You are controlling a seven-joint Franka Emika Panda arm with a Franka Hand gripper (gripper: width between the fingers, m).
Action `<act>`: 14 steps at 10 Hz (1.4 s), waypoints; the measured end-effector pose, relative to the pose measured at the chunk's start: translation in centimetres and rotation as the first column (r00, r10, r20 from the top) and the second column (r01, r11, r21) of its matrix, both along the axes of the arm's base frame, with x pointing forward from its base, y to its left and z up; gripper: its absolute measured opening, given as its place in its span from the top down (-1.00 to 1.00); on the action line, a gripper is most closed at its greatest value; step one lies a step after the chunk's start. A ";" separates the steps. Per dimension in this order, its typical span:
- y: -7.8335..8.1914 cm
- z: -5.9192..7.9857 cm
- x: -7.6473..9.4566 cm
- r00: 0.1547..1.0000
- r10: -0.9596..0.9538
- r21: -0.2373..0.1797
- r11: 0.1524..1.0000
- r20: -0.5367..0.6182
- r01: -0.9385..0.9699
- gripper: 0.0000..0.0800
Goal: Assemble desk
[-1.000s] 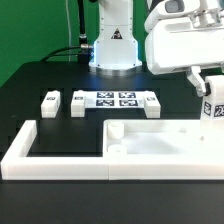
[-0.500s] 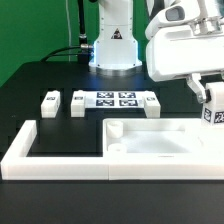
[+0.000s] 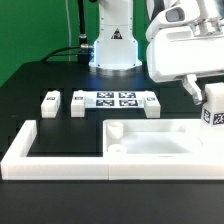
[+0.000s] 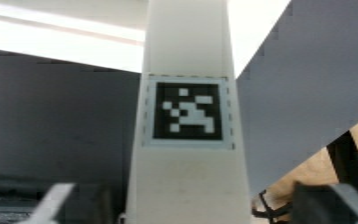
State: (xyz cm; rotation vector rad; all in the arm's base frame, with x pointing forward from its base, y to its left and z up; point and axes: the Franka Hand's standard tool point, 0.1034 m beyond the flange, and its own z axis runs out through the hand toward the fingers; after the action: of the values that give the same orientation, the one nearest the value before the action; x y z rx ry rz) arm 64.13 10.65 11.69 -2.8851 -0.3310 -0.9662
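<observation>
The marker board (image 3: 117,100) lay flat on the black table (image 3: 40,85), its four tags facing up. Nearer the camera than the marker board, and apart from it, sat the white frame (image 3: 60,165). The frame's long bar ran across the table parallel to the board, and a short arm on the exterior view's left turned back toward the board's side. Beyond the board and off to the exterior view's left, a green surface (image 3: 22,35) met the table's edge. A dark cable (image 3: 62,48) crossed that green area, farther back than the board.
</observation>
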 end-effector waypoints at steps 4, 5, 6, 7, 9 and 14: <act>0.0 0.0 0.0 1.000 0.000 0.000 1.000 0.000 0.000 -0.61; 0.0 0.0 0.0 1.000 0.000 0.000 1.000 0.000 0.000 -0.62; 0.0 0.0 0.0 1.000 0.000 0.000 1.000 0.000 0.000 -0.62; 0.0 0.0 0.0 1.000 0.000 0.000 1.000 0.000 0.000 -0.62; -0.6 0.8 0.3 0.998 0.000 -0.007 1.000 -0.056 -0.001 -0.62; 0.6 1.1 1.7 0.943 -0.002 0.006 1.000 -0.332 0.004 -0.62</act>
State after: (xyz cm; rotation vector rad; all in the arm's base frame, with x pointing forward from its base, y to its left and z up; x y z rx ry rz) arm 65.80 11.20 12.77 -2.9701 -0.2948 -0.4619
